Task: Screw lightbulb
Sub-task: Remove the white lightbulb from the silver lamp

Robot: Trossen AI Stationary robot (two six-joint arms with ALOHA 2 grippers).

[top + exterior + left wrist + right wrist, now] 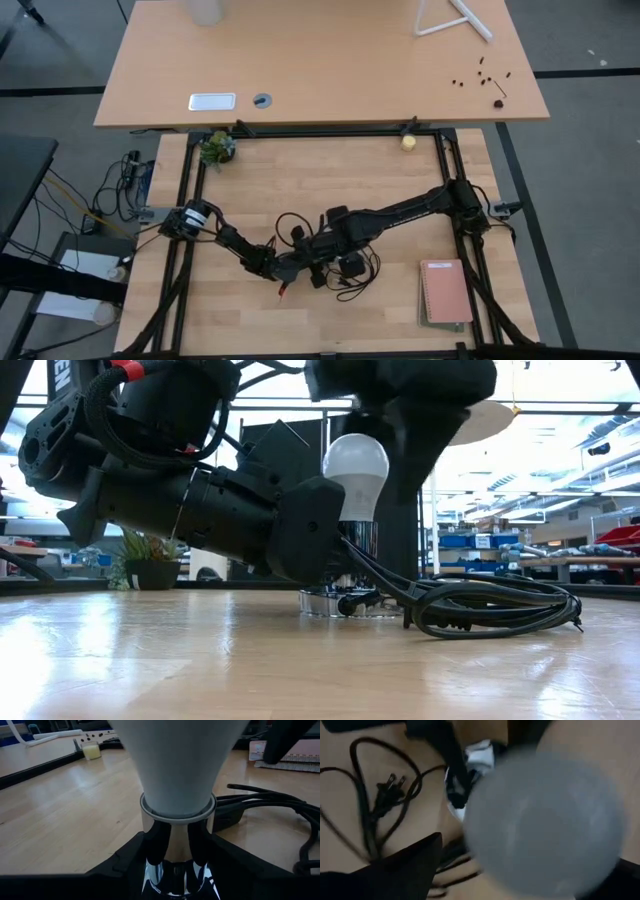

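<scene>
The white lightbulb (355, 465) stands upright with its base in the silvery socket (350, 550). The socket's round disc (330, 603) rests on the wooden table, and its black cord (490, 605) lies coiled beside it. My left gripper (177, 855) comes in low from the table's left and is shut on the socket below the bulb. My right gripper (520, 870) hangs above the bulb (545, 820), pointing down and open. Its fingers (410, 867) stand on either side of the bulb's dome. My left gripper pinches the socket's shiny neck (177, 832) between its two fingers, just under the collar (177, 812) where the bulb enters. The fingers come nearly level from the table's left. The socket stands upright, its disc on the table. Whether my right gripper touches the bulb, I cannot tell.
The cord's plug (385, 795) and loops lie toward the table's right of the socket. A pinkish notebook (445, 292) lies at the near right. A small plant (217, 148) and a yellowish candle in a glass sit at the far edge, inside the black frame rails (185, 200).
</scene>
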